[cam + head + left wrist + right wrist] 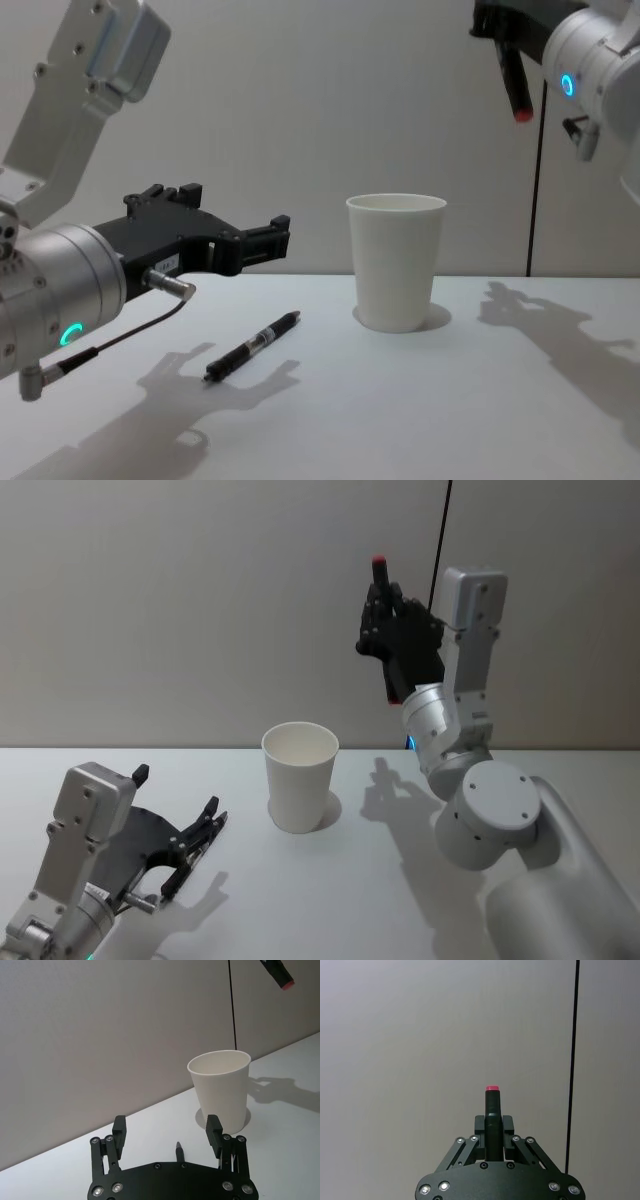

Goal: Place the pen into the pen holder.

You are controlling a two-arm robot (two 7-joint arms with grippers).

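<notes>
Your right gripper (388, 605) pinches red-tipped pen (379, 570) high, right of upright pen holder (396, 262). Left gripper (166, 1126) spread, hovering above second pen (252, 346) lying on desk (480, 400).

Got 1 white cup (300, 780) standing upright in the middle of the table (330, 905). Right gripper (385, 605) up high, off to the cup's right, clamped on a black pen (379, 570), red end poking up. Left gripper (178, 792) down low at the left, fingers spread.
</notes>
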